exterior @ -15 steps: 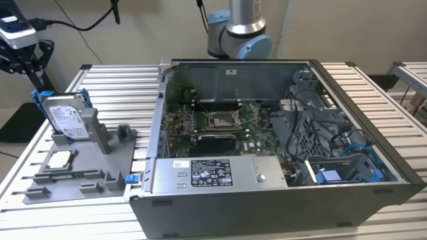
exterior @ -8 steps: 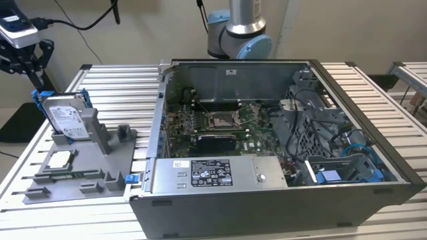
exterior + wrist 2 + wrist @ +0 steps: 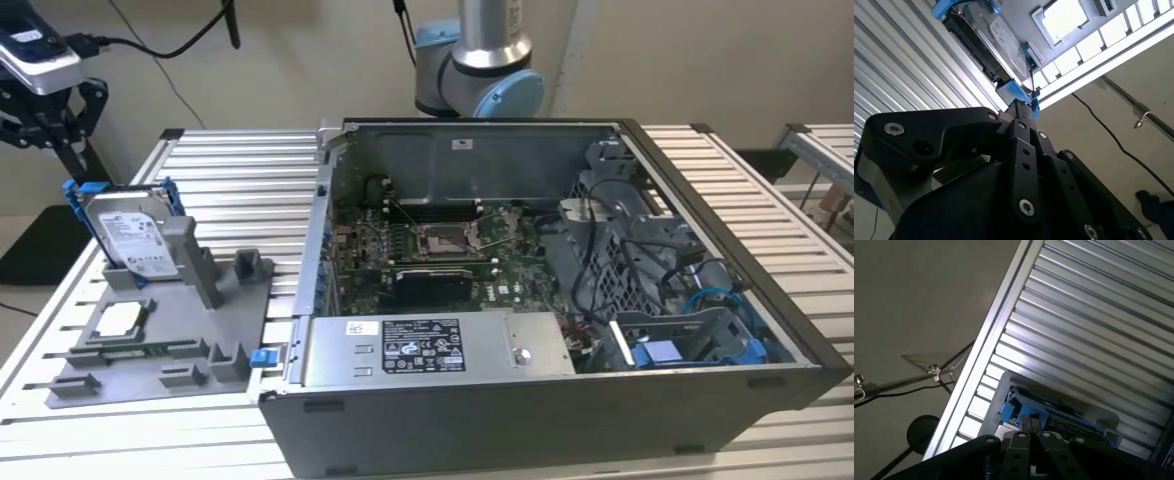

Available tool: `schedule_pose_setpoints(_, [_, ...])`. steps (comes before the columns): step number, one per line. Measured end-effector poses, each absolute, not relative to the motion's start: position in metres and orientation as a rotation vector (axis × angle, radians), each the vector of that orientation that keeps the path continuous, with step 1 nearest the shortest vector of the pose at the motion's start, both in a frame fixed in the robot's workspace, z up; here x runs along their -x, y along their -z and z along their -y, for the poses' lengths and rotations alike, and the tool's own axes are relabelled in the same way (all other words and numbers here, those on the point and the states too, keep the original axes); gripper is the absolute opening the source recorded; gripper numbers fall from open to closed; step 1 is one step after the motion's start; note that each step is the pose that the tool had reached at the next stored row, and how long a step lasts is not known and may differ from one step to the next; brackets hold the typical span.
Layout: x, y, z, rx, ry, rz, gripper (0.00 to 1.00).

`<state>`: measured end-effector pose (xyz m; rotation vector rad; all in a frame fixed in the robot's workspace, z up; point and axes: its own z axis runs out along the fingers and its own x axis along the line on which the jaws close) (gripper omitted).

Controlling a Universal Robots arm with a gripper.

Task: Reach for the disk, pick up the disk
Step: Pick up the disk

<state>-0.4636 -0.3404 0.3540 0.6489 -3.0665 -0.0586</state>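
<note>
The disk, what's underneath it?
The disk stands tilted in a slot of the grey fixture, which lies on the slatted table. Its lower edge is hidden inside the slot.

- Table (image 3: 247,165): bears everything listed below.
- Computer case (image 3: 534,425): lies open on the table, from the middle to the exterior view's right. My arm's base (image 3: 478,70) is behind it.
- Holder tray (image 3: 234,315): on the table, just beside the case, on the exterior view's left.
- Disk (image 3: 134,232): stands on edge at the tray's far end.
- Chip (image 3: 118,318): lies flat on the tray, in front of the disk.
- My claw (image 3: 1021,107): above the disk, near its upper edge.
</note>
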Motion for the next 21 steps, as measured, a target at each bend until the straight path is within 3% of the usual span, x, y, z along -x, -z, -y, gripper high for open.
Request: schedule_pose_setpoints(21, [0.4639, -0.3541, 0.3404, -0.764, 0.058, 3.038, 0.0])
